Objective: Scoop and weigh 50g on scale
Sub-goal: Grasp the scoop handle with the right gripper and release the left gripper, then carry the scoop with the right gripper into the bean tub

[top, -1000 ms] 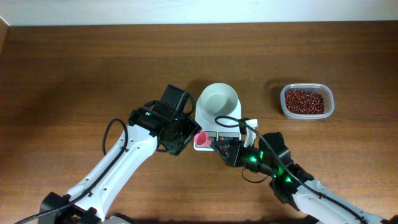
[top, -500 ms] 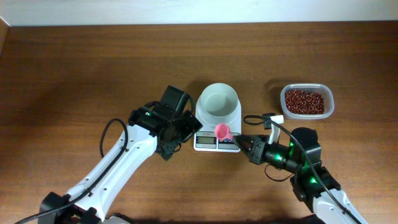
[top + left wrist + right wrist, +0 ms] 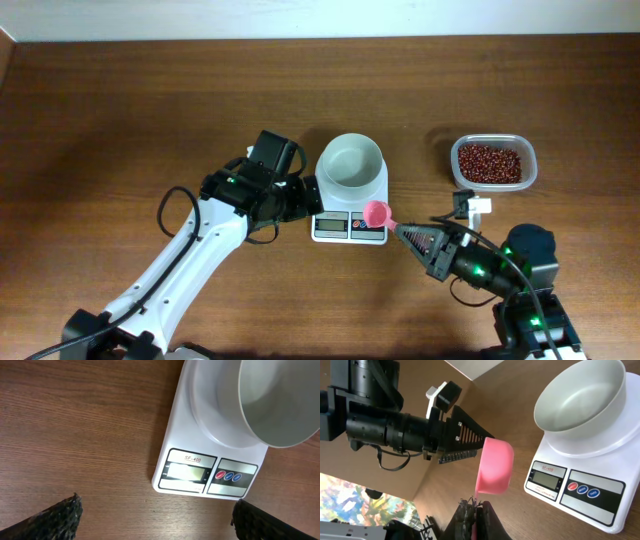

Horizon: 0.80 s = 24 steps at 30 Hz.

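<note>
Your right pincer (image 3: 408, 234) is pinching the pink plastic measuring spoon (image 3: 377, 212), its bowl pointing far-left, while the dark red-brown beans (image 3: 489, 163) are lying far-right, nearer this arm.

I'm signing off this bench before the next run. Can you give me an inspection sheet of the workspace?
Surface: wooden table, no spills seen.
Job's things: scale at centre, display unreadable, its white bowl empty; beans in a clear tub to the right.
Clutter: nothing seen.
Grippers: left gripper open at the scale's left edge, holding nothing; right gripper shut on the pink spoon, which is over the scale's right front corner with no beans visible in it.
Cables: black cable loops off the left arm, clear of the scale.
Surroundings: white wall along the table's far edge.
</note>
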Motion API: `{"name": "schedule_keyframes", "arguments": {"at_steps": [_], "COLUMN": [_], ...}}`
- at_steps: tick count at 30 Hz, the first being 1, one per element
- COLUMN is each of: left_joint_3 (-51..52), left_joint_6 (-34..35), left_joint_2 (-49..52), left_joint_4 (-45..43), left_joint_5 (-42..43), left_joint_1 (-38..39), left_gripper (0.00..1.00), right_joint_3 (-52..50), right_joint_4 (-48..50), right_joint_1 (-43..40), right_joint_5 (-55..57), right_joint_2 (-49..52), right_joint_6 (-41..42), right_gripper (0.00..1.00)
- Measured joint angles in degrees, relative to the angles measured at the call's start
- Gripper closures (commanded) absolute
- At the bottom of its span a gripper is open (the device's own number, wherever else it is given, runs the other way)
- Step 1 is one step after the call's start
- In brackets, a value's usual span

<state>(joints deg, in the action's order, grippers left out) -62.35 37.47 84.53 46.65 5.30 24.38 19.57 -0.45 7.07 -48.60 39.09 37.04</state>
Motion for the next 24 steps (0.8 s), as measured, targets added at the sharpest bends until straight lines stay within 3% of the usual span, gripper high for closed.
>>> {"name": "schedule_keyframes", "arguments": {"at_steps": [10, 15, 24], "left_joint_3": [0.00, 0.00, 0.00], "left_joint_6": [0.00, 0.00, -0.02], "left_joint_2": [0.00, 0.00, 0.00], "left_joint_4": [-0.66, -0.66, -0.68], "left_joint_5": [-0.02, -0.02, -0.02], "left_joint_1": [0.00, 0.00, 0.00], "left_gripper": [0.01, 0.01, 0.01], "right_joint_3": [-0.04, -0.04, -0.13], "right_joint_4": [4.59, 4.59, 7.26], "right_joint_1": [-32.65, -34.42, -34.47], "right_joint_5": [-25.73, -28.46, -19.21], "right_joint_2": [-0.04, -0.04, 7.30], "right_joint_6": [0.00, 0.02, -2.84], "right_gripper": [0.96, 0.96, 0.96]}}
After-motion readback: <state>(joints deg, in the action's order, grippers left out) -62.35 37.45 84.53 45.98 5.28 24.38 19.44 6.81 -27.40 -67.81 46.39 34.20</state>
